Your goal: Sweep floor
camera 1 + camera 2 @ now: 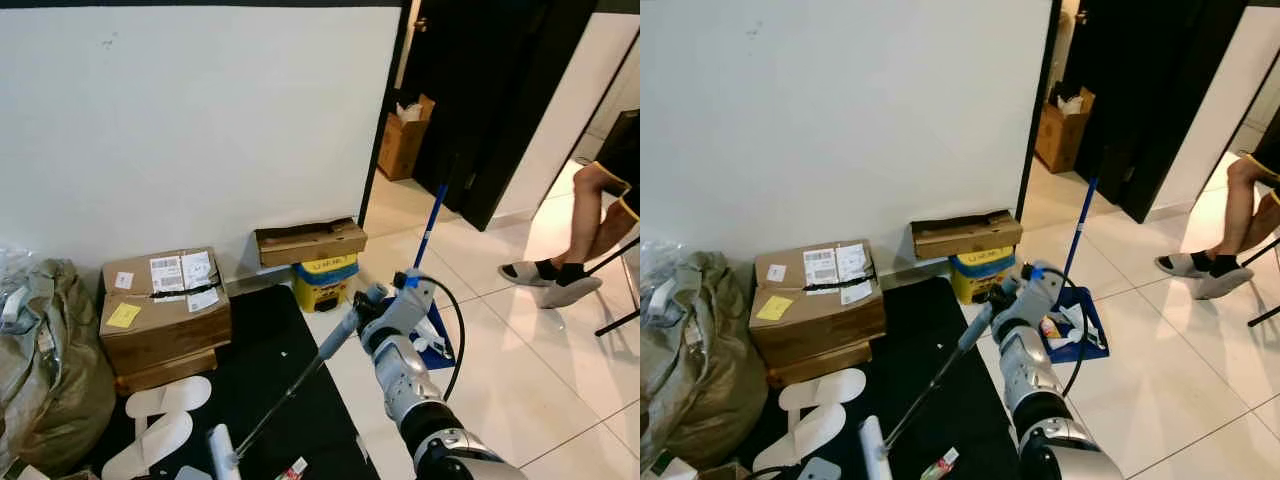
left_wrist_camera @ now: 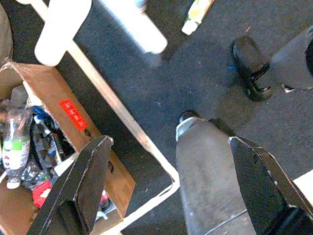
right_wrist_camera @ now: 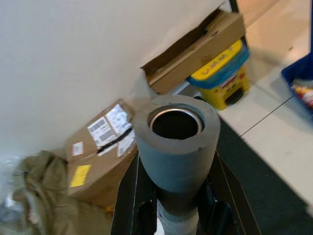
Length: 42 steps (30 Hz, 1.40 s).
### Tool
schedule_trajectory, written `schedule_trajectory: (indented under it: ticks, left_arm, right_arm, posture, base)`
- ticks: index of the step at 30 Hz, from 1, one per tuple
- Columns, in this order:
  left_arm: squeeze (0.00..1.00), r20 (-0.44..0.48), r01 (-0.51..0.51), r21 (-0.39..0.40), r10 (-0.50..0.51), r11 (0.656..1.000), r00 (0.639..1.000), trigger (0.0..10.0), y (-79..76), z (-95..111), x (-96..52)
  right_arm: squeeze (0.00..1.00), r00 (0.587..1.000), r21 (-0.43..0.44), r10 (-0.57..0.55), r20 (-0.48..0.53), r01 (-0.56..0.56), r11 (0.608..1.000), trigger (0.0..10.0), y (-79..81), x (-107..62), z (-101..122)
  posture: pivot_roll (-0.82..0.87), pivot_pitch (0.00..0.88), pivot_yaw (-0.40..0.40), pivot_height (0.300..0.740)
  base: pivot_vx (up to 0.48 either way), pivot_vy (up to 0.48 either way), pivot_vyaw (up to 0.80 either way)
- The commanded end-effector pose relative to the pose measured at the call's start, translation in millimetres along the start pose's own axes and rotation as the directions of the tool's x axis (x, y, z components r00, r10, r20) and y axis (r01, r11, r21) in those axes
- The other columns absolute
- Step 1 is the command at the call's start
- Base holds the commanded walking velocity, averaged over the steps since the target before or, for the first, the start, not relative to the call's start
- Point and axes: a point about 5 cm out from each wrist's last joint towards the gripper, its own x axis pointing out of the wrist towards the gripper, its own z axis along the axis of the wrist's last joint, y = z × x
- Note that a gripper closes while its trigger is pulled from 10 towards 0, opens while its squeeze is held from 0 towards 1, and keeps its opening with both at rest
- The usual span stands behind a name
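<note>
My right gripper clamps the broom handle between its fingers; its head lies toward seven o'clock.

My left gripper is spread wide, holding nothing.

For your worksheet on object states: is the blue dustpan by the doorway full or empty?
Not empty: the blue dustpan holds litter, seen beside the right end effector gripping the broom handle.

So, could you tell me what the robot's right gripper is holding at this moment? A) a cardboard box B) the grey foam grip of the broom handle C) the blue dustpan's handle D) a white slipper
B: the right gripper is shut on the grey foam grip of the broom handle, and the broom slants down to the black mat; the blue dustpan stands apart on the tiles.
</note>
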Motion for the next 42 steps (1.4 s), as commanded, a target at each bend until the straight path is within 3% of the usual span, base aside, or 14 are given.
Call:
schedule_trajectory:
  ticks: [1,3,4,7,10,13,14,17,18,21,22,30,41,42]
  left_arm:
    - [0.00,-0.015,0.001,0.027,0.000,1.000,1.000,10.0,4.6,-6.3,-2.0]
    - [0.00,-0.016,0.000,0.032,0.000,0.999,1.000,10.0,5.5,-7.7,-2.5]
    - [0.00,-0.019,0.004,0.049,-0.003,0.999,1.000,10.0,6.5,-11.3,-3.8]
    - [0.00,-0.020,0.006,0.054,-0.005,0.999,1.000,10.0,6.6,-12.5,-4.2]
    - [0.00,-0.024,0.016,0.062,-0.014,0.998,1.000,10.0,3.7,-15.8,-5.1]
    - [0.00,-0.025,0.018,0.064,-0.017,0.998,1.000,10.0,2.8,-16.5,-5.3]
    - [0.00,-0.028,0.021,0.064,-0.019,0.998,0.999,10.0,1.7,-17.9,-5.7]
    - [0.00,-0.033,0.025,0.065,-0.023,0.998,0.999,10.0,0.6,-19.3,-6.0]
    - [0.00,-0.036,0.035,0.069,-0.032,0.997,0.999,10.0,-1.9,-19.6,-5.9]
    - [0.00,-0.035,0.038,0.071,-0.036,0.997,0.999,10.0,-2.9,-18.7,-5.6]
    - [0.00,-0.033,0.040,0.071,-0.037,0.997,0.999,10.0,-3.4,-18.1,-5.4]
    - [0.00,-0.024,0.049,0.078,-0.047,0.996,0.999,10.0,-8.1,-14.0,-3.9]
    - [0.00,-0.019,0.057,0.087,-0.056,0.995,0.998,10.0,-10.2,-11.0,-3.0]
    - [0.00,-0.017,0.059,0.088,-0.057,0.994,0.998,10.0,-10.0,-10.5,-2.9]
  right_arm:
    - [0.00,0.999,0.073,0.032,-0.002,-0.031,0.997,10.0,9.7,-0.1,-5.9]
    - [0.00,0.999,0.065,0.039,-0.004,-0.038,0.997,10.0,12.0,-0.6,-8.3]
    - [0.00,0.998,-0.034,0.059,-0.018,-0.060,0.998,10.0,16.9,-3.6,-17.3]
    - [0.00,0.998,-0.087,0.062,-0.028,-0.064,0.994,10.0,17.6,-4.9,-20.8]
    - [0.00,0.997,-0.352,0.067,-0.040,-0.077,0.933,10.0,14.9,-8.9,-26.5]
    - [0.00,0.997,-0.399,0.063,-0.038,-0.073,0.914,10.0,13.0,-9.7,-26.9]
    - [0.00,0.999,-0.460,0.048,-0.018,-0.050,0.886,10.0,6.3,-10.5,-23.2]
    - [0.00,1.000,-0.498,0.030,-0.002,-0.027,0.867,10.0,0.1,-11.2,-19.9]
    - [0.00,0.999,-0.550,-0.013,0.036,0.031,0.835,10.0,-15.3,-12.2,-9.7]
    - [0.00,0.997,-0.601,-0.040,0.066,0.072,0.796,10.0,-25.5,-13.0,-1.5]
    - [0.00,0.995,-0.644,-0.064,0.082,0.102,0.758,10.0,-33.2,-13.9,3.5]
    - [0.00,0.947,-0.662,-0.221,0.232,0.320,0.678,10.0,-77.9,-22.8,40.1]
    - [0.00,0.898,-0.633,-0.251,0.361,0.433,0.642,10.0,-94.7,-28.8,74.3]
    - [0.00,0.889,-0.642,-0.246,0.386,0.451,0.620,10.0,-99.3,-30.9,84.1]
  posture:
    - [0.03,0.047,-0.021,0.740]
    - [0.03,0.050,-0.020,0.740]
    - [0.03,0.085,-0.012,0.740]
    - [0.03,0.085,-0.012,0.740]
    - [0.02,0.118,-0.010,0.740]
    - [0.02,0.118,-0.010,0.740]
    - [0.01,0.123,-0.011,0.740]
    - [0.01,0.123,-0.011,0.740]
    - [-0.01,0.123,-0.014,0.740]
    - [-0.01,0.123,-0.014,0.740]
    - [-0.02,0.119,-0.016,0.740]
    - [-0.04,0.108,-0.017,0.740]
    - [-0.06,0.102,-0.014,0.740]
    - [-0.06,0.100,-0.018,0.740]
  base:
    - [0.000,0.000,0.00]
    - [0.000,0.000,0.00]
    - [0.000,0.000,0.00]
    - [0.000,0.000,0.00]
    - [0.000,0.000,0.00]
    - [0.000,0.000,0.00]
    - [0.000,0.000,0.00]
    - [0.000,0.000,0.00]
    - [0.000,0.000,0.00]
    - [0.000,0.000,0.00]
    - [0.000,0.000,0.00]
    - [0.000,0.000,0.00]
    - [0.000,0.000,0.00]
    - [0.000,0.000,0.00]
